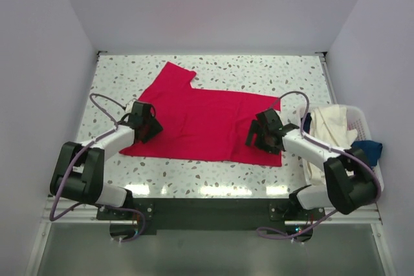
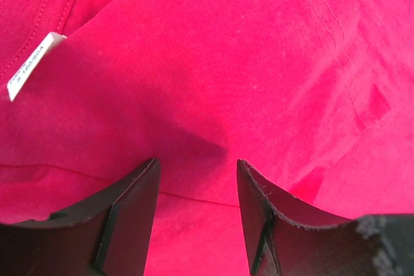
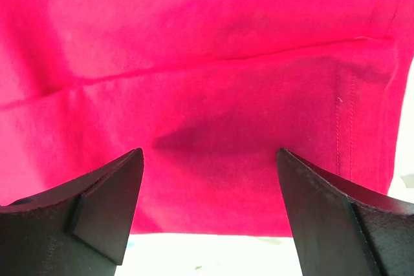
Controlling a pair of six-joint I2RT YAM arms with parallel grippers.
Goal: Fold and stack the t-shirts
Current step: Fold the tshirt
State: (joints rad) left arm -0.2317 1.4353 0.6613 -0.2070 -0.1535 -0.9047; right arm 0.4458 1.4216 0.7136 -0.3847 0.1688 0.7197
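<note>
Left gripper (image 1: 150, 124), partly spread, and right gripper (image 1: 257, 134), spread wide, hover empty over opposite ends of the red t-shirt (image 1: 207, 117) lying flat on the table (image 1: 129, 69), apparently poised to pinch it for folding.

spread t-shirt (image 1: 200, 121): plain crimson red
neck tag (image 2: 33, 66): white, dark print
desk (image 1: 259, 69): white, grey-brown speckles
basket (image 1: 363, 119): white
draped t-shirt (image 1: 331, 127): cream-white
bunched t-shirt (image 1: 369, 150): dark blue
left hand (image 1: 157, 127), right hand (image 1: 252, 138): black
</note>
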